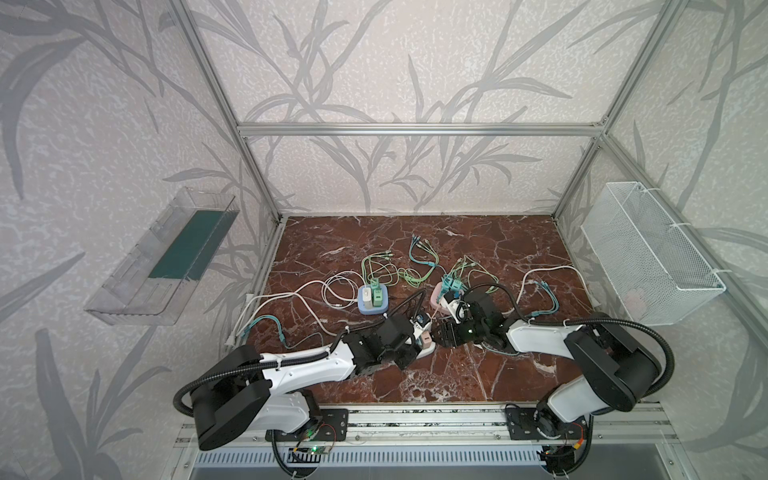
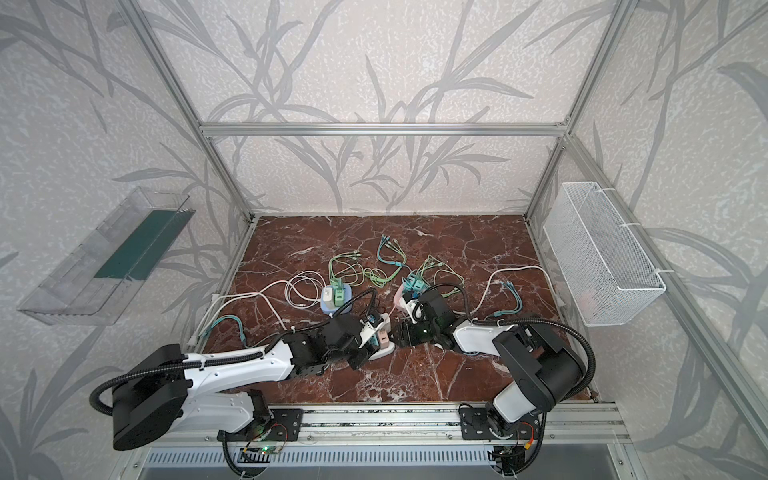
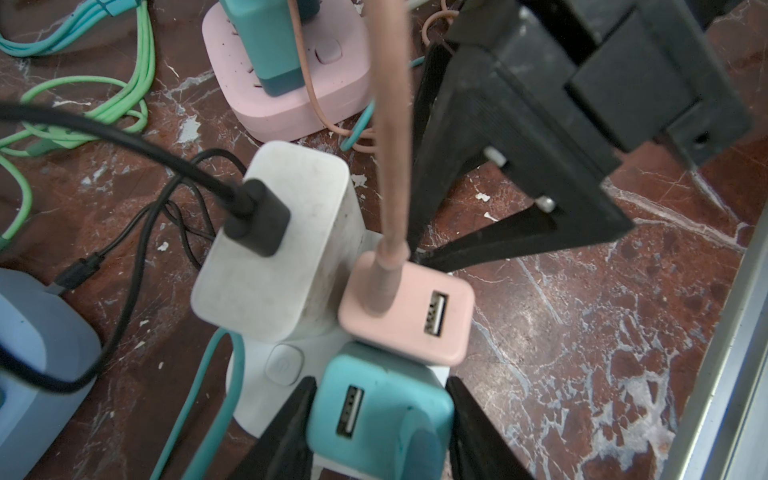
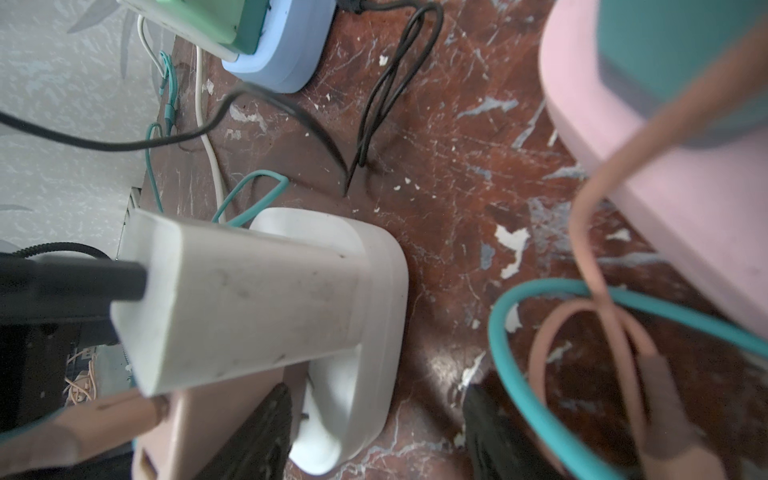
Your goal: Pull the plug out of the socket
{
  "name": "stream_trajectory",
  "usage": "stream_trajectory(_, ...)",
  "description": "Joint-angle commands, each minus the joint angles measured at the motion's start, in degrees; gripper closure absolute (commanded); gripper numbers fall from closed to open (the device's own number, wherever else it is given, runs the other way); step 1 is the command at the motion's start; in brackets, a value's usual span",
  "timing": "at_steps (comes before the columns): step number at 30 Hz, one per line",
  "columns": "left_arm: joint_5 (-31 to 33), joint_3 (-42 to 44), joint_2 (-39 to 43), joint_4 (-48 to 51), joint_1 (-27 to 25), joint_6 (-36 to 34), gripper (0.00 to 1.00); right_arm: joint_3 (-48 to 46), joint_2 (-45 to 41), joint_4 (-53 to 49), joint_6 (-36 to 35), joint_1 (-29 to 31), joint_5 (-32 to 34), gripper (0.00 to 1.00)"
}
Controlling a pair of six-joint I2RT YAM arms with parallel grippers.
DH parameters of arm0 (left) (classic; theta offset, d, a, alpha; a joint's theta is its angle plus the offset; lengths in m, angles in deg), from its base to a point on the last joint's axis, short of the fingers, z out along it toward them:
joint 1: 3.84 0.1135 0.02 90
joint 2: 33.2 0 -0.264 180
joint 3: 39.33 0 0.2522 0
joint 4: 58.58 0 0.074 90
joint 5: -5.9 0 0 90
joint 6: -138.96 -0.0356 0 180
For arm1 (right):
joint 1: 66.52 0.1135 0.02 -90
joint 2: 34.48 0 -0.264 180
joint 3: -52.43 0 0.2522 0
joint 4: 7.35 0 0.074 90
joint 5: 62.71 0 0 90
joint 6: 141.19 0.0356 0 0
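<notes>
The white socket (image 3: 257, 386) stands near the table's front middle in both top views (image 1: 426, 354) (image 2: 380, 353). Three plugs sit in it: a white charger (image 3: 274, 249), a pink plug (image 3: 407, 311) and a teal plug (image 3: 382, 415). My left gripper (image 3: 380, 399) (image 1: 423, 337) is part open around the teal plug, one finger on each side. My right gripper (image 4: 378, 399) (image 1: 438, 332) comes from the opposite side and stands open astride the socket's base (image 4: 374, 291). One of its fingers (image 4: 257, 428) is beside the pink plug (image 4: 199, 415); the other sits off the base above the table.
A pink socket (image 1: 440, 291) with teal plugs and a blue socket (image 1: 372, 300) with white and green plugs stand just behind. Green, teal, white, black and pink cables lie around them. A wire basket (image 1: 648, 257) hangs on the right wall and a clear tray (image 1: 162, 257) on the left.
</notes>
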Motion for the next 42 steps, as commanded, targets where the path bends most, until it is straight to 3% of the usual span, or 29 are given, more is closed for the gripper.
stream_trajectory(1, -2.9, 0.6, -1.4, 0.3, -0.2, -0.2, 0.5, 0.1, -0.9, -2.9, -0.8, -0.1, -2.2, 0.33)
stream_trajectory(8, -3.4, 0.4, -1.9, 0.0, -0.2, -0.1, 0.51, -0.6, -0.1, -1.1, 0.2, -0.1, -3.9, 0.33)
stream_trajectory(23, -5.3, -1.5, -5.0, -2.6, -0.2, 0.3, 0.74, -0.7, 0.7, -5.0, -1.7, -0.1, -4.7, 0.43)
stream_trajectory(42, -5.6, -3.8, -4.0, -6.1, -0.2, -3.2, 0.82, 2.1, 0.3, -20.7, -8.6, 0.0, 8.1, 0.48)
